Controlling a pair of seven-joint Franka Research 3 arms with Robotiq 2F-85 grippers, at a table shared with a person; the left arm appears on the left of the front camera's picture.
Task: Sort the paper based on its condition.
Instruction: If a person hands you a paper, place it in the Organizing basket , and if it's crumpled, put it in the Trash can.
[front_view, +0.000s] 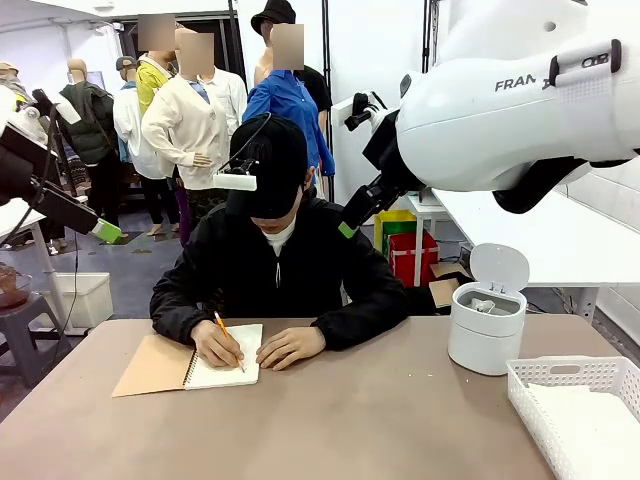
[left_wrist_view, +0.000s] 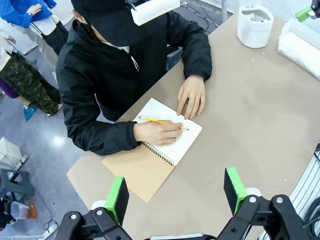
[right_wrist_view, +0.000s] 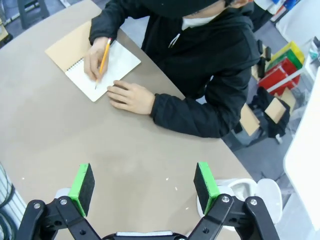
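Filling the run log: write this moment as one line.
left hand: open, above table | right hand: open, above table | person: writing in notebook with pencil | bin: lid up

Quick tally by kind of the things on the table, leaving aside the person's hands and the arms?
spiral-bound notebook with a brown cover: 1
yellow pencil: 1
white round bin with a flip lid: 1
white plastic lattice basket: 1
Total: 4

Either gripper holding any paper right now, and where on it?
No. Left gripper and right gripper both hang open and empty above the table.
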